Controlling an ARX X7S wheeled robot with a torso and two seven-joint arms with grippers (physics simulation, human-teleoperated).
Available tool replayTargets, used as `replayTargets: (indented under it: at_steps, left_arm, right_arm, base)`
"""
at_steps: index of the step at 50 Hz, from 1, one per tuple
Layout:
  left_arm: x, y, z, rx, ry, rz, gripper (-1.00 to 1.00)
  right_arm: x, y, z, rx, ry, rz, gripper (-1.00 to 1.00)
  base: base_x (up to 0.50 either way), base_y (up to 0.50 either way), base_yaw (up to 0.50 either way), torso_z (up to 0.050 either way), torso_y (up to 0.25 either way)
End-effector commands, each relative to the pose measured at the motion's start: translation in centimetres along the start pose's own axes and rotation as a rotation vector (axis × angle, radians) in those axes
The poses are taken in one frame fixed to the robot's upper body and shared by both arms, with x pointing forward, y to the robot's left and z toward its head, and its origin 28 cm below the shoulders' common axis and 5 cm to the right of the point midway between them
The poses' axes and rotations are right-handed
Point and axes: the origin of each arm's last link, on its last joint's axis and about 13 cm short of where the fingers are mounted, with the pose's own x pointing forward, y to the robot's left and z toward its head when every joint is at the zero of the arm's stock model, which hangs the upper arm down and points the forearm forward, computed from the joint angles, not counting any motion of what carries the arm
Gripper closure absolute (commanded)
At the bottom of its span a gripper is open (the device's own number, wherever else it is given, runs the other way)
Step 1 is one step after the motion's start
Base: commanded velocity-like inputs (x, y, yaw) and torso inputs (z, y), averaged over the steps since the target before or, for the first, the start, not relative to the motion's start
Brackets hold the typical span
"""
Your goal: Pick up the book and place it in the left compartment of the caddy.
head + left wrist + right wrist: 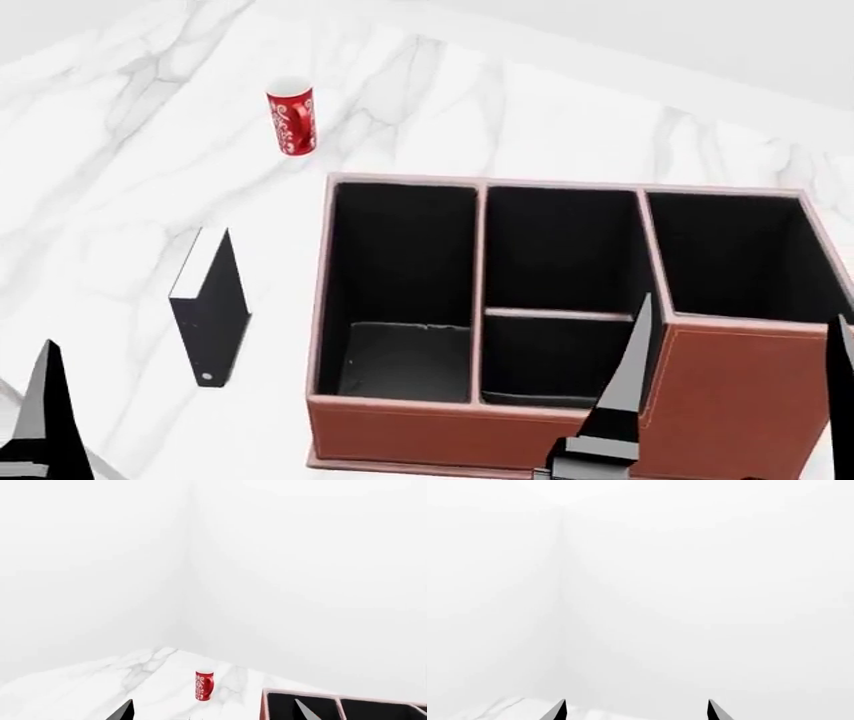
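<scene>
The left gripper [211,714] hung low with its jaws spread and nothing between them. The book [211,312] stood upright on the marble table [120,160], spine toward the robot, just left of the caddy [561,330] and beside its left compartment [400,290], handy for a short lift. The right gripper [636,711] was likewise spread wide, holding nothing.

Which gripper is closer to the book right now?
Left. The left gripper sits just beside the standing book; the right gripper is across the caddy.
</scene>
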Motion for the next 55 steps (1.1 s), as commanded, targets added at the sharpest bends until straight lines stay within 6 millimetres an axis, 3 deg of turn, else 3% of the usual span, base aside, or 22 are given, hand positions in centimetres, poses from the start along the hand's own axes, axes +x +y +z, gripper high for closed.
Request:
replayTargets:
  at_steps: [1, 17, 55]
  left_arm:
    - [-0.02, -0.01, -0.08, 0.002, 0.004, -0.003, -1.0]
    - [-0.05, -0.03, -0.03, 0.0, 0.003, -0.007, -1.0]
    - [-0.05, -0.16, 0.37, 0.024, 0.009, -0.027, -1.0]
  right_arm:
    - [0.01, -0.04, 0.1, 0.013, -0.011, -0.003, -1.0]
    - [-0.02, -0.03, 0.22, 0.011, -0.032, 0.003, -1.0]
    - [0.03, -0.05, 0.19, -0.001, -0.024, -0.004, -1.0]
  base:
    - [0.0, 0.0, 0.0, 0.048, 0.0]
    - [0.39, 0.25, 0.0, 0.048, 0.0]
    - [0.0, 0.0, 0.0, 0.048, -0.068]
